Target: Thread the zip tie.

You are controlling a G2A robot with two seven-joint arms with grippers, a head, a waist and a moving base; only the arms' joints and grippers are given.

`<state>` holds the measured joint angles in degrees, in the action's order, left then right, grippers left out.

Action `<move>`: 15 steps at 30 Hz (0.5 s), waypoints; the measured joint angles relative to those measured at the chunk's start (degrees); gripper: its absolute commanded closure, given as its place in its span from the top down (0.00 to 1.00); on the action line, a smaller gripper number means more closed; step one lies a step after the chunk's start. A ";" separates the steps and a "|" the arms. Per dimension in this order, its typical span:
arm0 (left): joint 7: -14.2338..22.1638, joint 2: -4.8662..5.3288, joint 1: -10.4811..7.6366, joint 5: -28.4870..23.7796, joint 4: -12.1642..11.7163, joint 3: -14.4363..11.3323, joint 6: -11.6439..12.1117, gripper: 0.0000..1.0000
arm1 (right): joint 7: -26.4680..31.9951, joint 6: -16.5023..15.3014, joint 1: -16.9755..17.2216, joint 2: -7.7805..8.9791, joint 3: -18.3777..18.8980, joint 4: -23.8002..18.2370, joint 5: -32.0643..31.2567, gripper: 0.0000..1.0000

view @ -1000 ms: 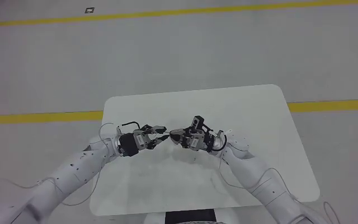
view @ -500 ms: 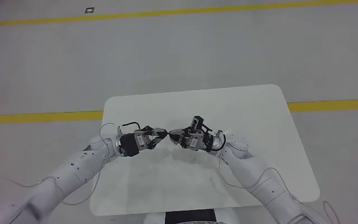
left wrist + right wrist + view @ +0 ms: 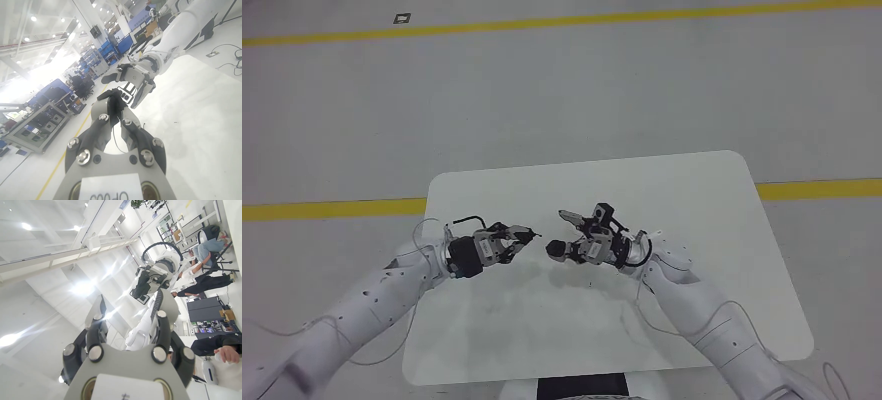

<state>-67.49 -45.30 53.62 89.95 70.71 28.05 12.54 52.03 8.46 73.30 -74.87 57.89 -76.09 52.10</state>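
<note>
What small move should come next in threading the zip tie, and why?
The left gripper is shut on a thin strand, seemingly the zip tie; the right gripper stands open, apart from it. So probably draw the two grippers further apart, the left keeping the strand.

The zip tie (image 3: 114, 134), a thin strand, is hidden where the left gripper (image 3: 111, 95) pinches it; from above, too small to tell.

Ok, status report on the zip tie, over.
Left hand shut on zip tie. Right hand open, empty, facing it. No obstruction seen between them.
</note>
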 measured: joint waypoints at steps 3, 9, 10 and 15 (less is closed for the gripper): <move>0.31 0.06 0.14 0.00 0.37 -0.08 0.08 0.00 | -0.06 -0.19 0.18 0.05 -0.06 -0.52 -0.53 0.28; 2.53 0.38 -0.07 0.00 -0.13 0.02 -1.90 0.00 | -1.88 -0.77 0.10 0.18 0.18 -0.43 -2.41 0.29; 2.93 0.51 -0.02 0.00 -0.33 0.20 -2.62 0.00 | -2.37 -1.00 0.11 0.25 0.38 -0.36 -2.94 0.34; 1.25 1.16 0.76 -0.43 -0.60 1.35 -4.32 0.00 | -5.38 -3.30 0.10 0.67 1.47 -0.56 -7.33 1.00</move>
<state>-66.25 -44.14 54.37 89.53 70.11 29.40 8.23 46.65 5.15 73.41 -74.20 59.36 -76.65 44.77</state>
